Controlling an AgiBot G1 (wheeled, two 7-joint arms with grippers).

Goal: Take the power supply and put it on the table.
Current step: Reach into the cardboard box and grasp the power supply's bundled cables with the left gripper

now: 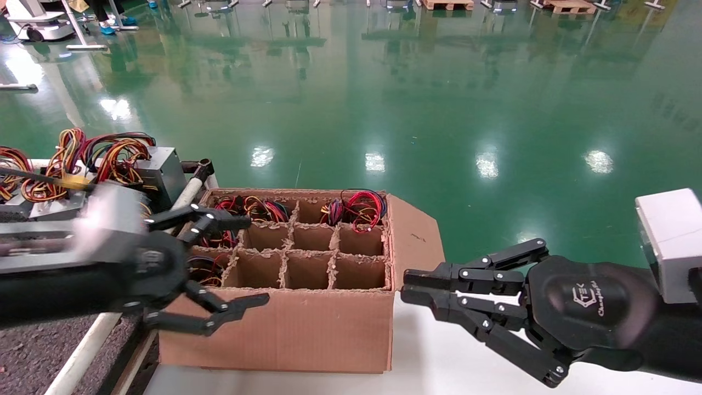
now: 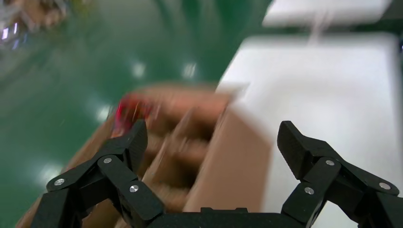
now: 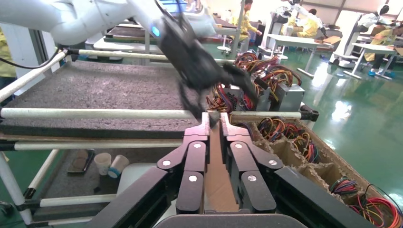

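Several grey power supplies [image 1: 162, 173] with looped coloured wires lie on the dark speckled table [image 1: 33, 345] at the far left; they also show in the right wrist view [image 3: 285, 95]. More wire bundles [image 1: 356, 211] fill some cells of the cardboard box [image 1: 285, 329]. My left gripper [image 1: 252, 260] hangs open and empty over the box's left cells, above a wire bundle [image 1: 205, 269]. In its own blurred view the left gripper [image 2: 211, 142] is wide open above the box [image 2: 228, 161]. My right gripper [image 1: 405, 286] is nearly shut just off the box's right front corner, cardboard showing between its fingers [image 3: 197, 137].
The box stands on a smooth white tabletop [image 1: 439, 356] beside the table's white tube rail [image 1: 82, 351]. A box flap [image 1: 417, 236] sticks out to the right. Paper cups [image 3: 109, 164] sit on a lower shelf. Green floor lies beyond.
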